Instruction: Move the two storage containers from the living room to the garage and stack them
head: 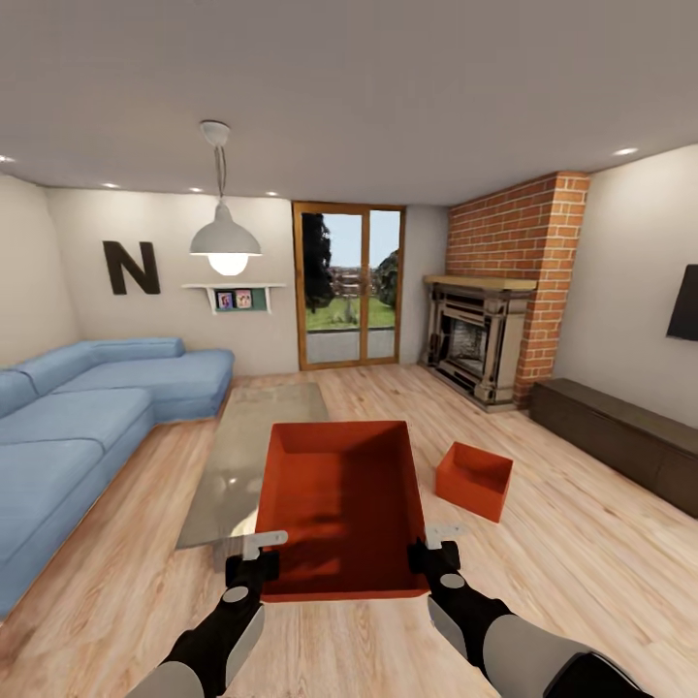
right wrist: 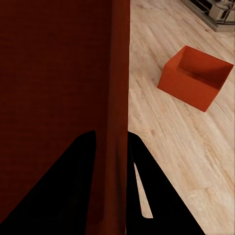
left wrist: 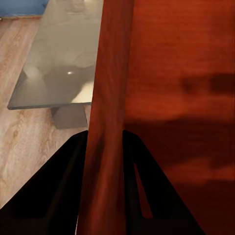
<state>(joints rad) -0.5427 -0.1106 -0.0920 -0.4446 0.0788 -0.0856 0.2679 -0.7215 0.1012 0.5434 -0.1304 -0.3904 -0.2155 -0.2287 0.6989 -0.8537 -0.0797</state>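
I hold one orange-red storage container [head: 341, 504] up in front of me, over the light wood-plank flooring of the living room. My left gripper [head: 254, 562] is shut on its left wall [left wrist: 110, 117], the dark fingers [left wrist: 63, 186] straddling the rim. On its right wall [right wrist: 115, 98] my right gripper [head: 436, 555] is shut the same way. The second storage container [head: 475, 480], identical, sits on the planks to the right, also visible in the right wrist view [right wrist: 193, 76].
A glass table [head: 247, 456] stands just beyond the held box, a blue sofa [head: 78, 427] along the left. The red-brick fireplace [head: 504, 310] and a long low dark cabinet [head: 620, 436] line the right wall. Wood-framed glass doors [head: 349, 286] are at the back.
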